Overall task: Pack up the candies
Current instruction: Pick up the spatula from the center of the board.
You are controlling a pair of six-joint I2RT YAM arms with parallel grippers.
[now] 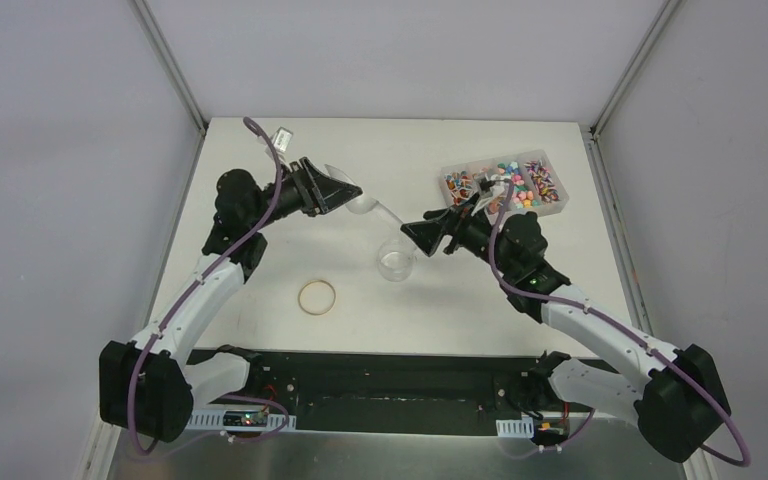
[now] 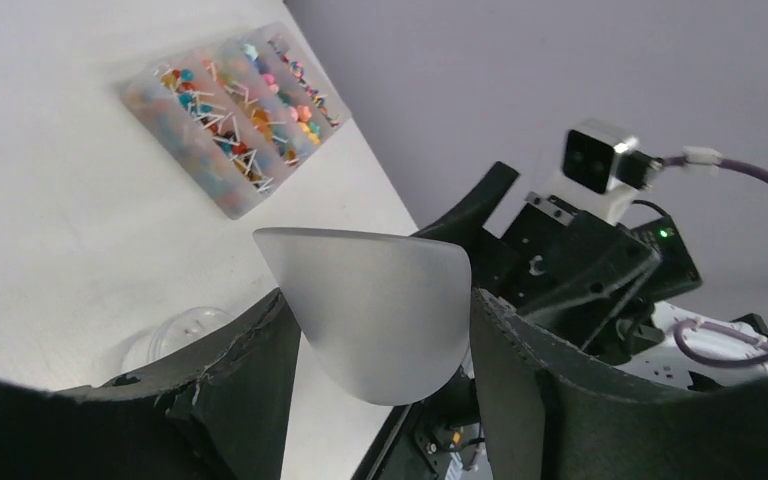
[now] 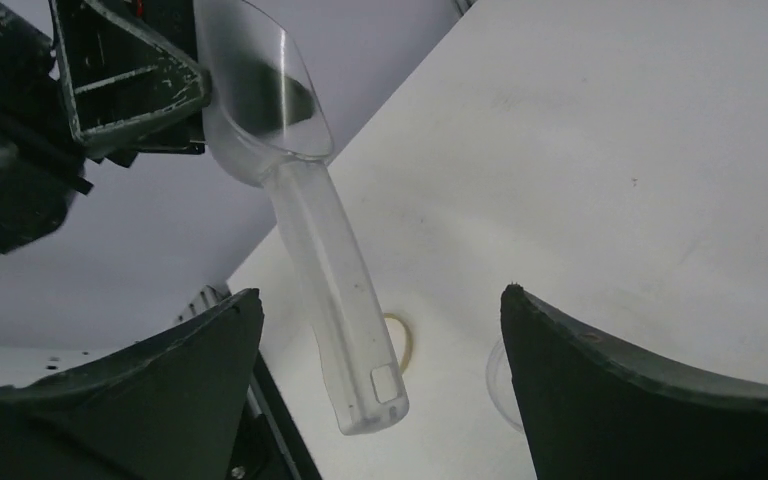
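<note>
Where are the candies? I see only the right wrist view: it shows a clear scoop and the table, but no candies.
Observer: The candies lie in a clear divided tray at the table's far right corner.
Operator: Is the round rim at my lower edge a cup?
Observer: Yes, a clear cup, upright, close to the right gripper; I see no candies in it.
Operator: How is the scoop held?
Observer: The left gripper is shut on the scoop bowl, one finger each side.

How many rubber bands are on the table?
1: the tan rubber band lies flat on the table, left of the clear cup; others may be hidden.
</note>
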